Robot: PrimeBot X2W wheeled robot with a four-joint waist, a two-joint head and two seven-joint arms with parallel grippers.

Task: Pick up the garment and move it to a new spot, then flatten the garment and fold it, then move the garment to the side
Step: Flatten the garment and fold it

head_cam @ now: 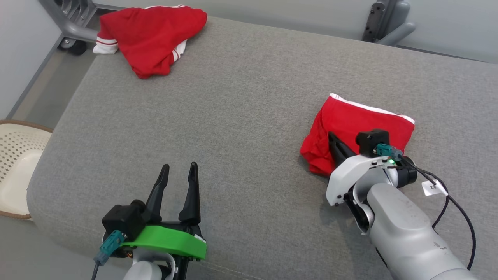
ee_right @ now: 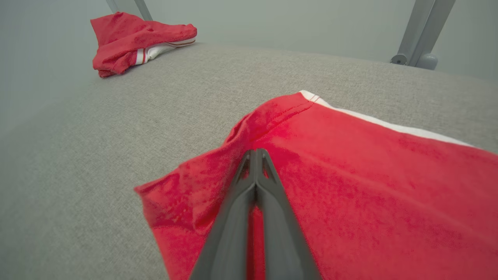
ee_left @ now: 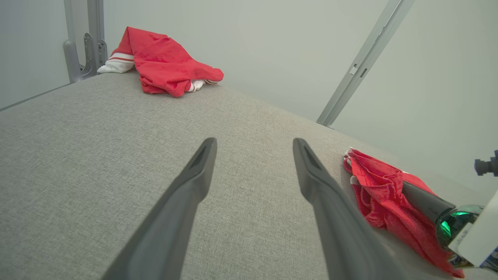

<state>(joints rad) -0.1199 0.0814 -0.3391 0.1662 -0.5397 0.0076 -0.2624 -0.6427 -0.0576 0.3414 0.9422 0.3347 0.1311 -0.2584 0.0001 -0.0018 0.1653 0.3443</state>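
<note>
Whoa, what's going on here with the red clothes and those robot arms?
A two-armed robot is folding clothes on a grey cushion. Its right gripper is shut, tips resting on the folded garment at the robot's right; whether it is pinching the cloth is hard to tell. Its left gripper hangs open above bare cushion, holding nothing. A crumpled garment, also red, lies at the far left corner.

Left pincer (head_cam: 179, 166) spread wide; right pincer (head_cam: 332, 137) fingers pressed together, arm extended.
</note>
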